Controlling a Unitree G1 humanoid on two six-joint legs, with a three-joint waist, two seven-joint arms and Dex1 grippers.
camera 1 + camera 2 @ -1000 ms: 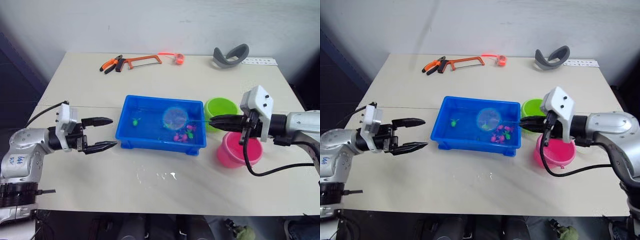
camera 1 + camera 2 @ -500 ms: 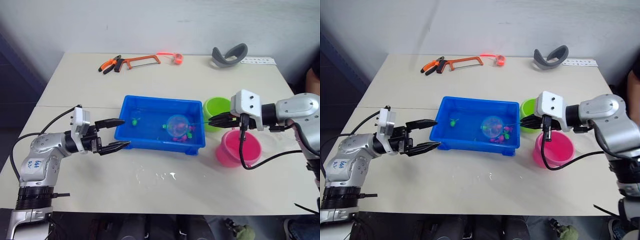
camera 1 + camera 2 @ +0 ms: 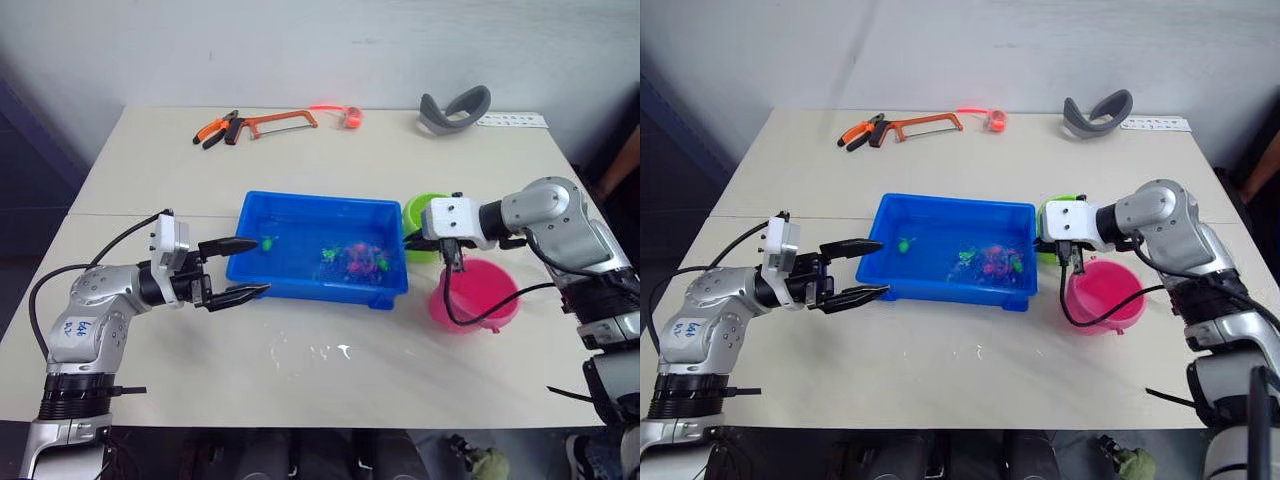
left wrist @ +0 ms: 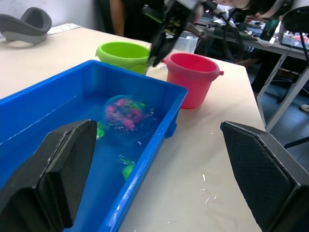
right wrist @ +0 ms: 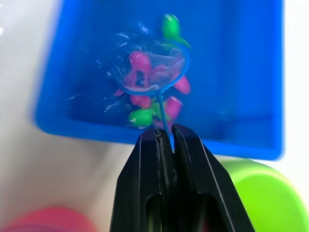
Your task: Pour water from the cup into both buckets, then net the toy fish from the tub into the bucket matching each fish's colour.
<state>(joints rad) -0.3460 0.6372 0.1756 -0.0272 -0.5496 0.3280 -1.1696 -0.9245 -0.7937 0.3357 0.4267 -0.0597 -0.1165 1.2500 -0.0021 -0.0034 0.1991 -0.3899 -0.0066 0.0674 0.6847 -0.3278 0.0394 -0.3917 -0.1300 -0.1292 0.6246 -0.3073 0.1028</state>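
At the right-hand end of the shallow rectangular bright blue plastic tub point(image 3: 318, 249), the right gripper point(image 5: 165, 140) is clamping the thin handle of the small round light-blue-rimmed hoop net point(image 5: 153, 66) between its two black fingers, pressed together with only the handle between them. Its hoop is dipping into the water inside the tub, near that same end, with small splashes around the rim. Several tiny pink plastic toy fish point(image 5: 140, 62) are sitting within the hoop, and more pink ones are crowding just beside it, along with a tiny green toy fish point(image 5: 141, 117) near the handle and another green fish point(image 5: 170, 25) beyond the hoop. One further green fish point(image 3: 269, 241) is lying apart from the cluster, toward the tub's left end.

Just beside the tub's right end, the small round lime green plastic bucket point(image 4: 123, 54) is standing upright, and the small round bright pink plastic bucket point(image 4: 192, 76) is standing upright next to it, a little nearer the robot.

Off the tub's left end, the left gripper point(image 3: 238, 269) is hovering with its two black fingers spread wide apart, grasping nothing, the tips pointing at the tub's near left corner.

Well beyond the tub, along the far edge of the pale tabletop point(image 3: 170, 170), orange-handled pliers point(image 3: 218, 128), an orange-framed hacksaw point(image 3: 280, 121) and a curved grey headband-shaped object point(image 3: 455, 109) are lying.
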